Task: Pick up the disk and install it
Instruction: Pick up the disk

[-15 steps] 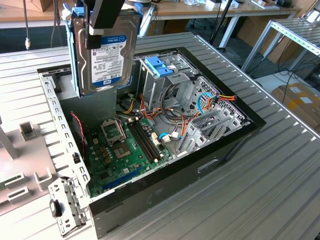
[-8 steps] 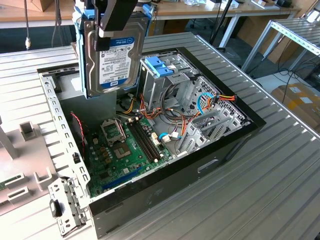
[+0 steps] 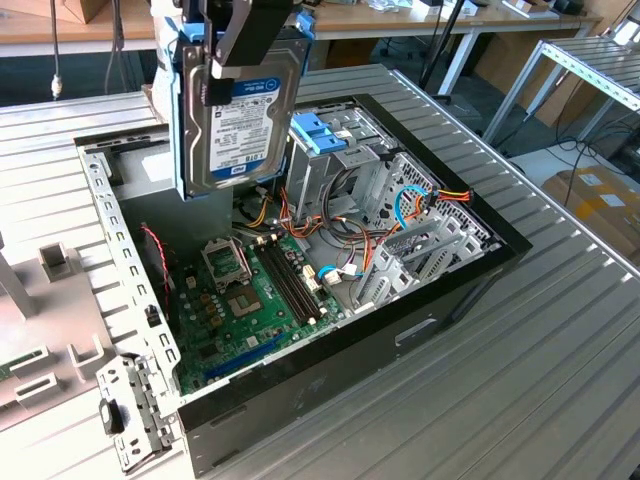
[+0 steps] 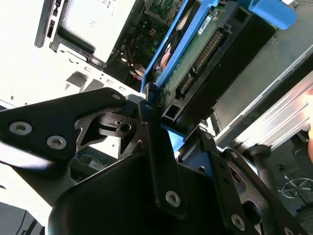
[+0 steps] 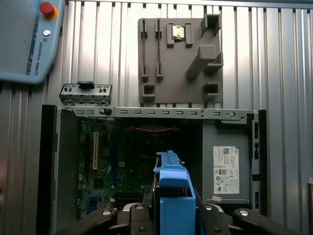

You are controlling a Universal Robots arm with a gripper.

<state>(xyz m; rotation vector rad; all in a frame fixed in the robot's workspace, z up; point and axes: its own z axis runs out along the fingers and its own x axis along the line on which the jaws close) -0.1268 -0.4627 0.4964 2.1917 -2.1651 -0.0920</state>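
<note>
pincer (image 3: 226, 68) clamps disk (image 3: 240, 135) upright | over open case (image 3: 330, 372) | motherboard (image 3: 250, 300) inside

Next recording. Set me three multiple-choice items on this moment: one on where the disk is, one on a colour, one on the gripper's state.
1. Where is the disk?
A. lying flat inside the computer case
B. held in the air above the open computer case
C. lying outside the case

2. What colour are the disk's rails?
A. blue
B. red
C. yellow

3. The gripper is:
A. open, clear of the disk
B. open around the disk
C. shut on the disk

Key: 1 B, the exterior view shows it hanging over the case's interior. 2 A, blue plastic frames it in both wrist views. 3 C, the second wrist view shows it clamped on the disk's edge.
</note>
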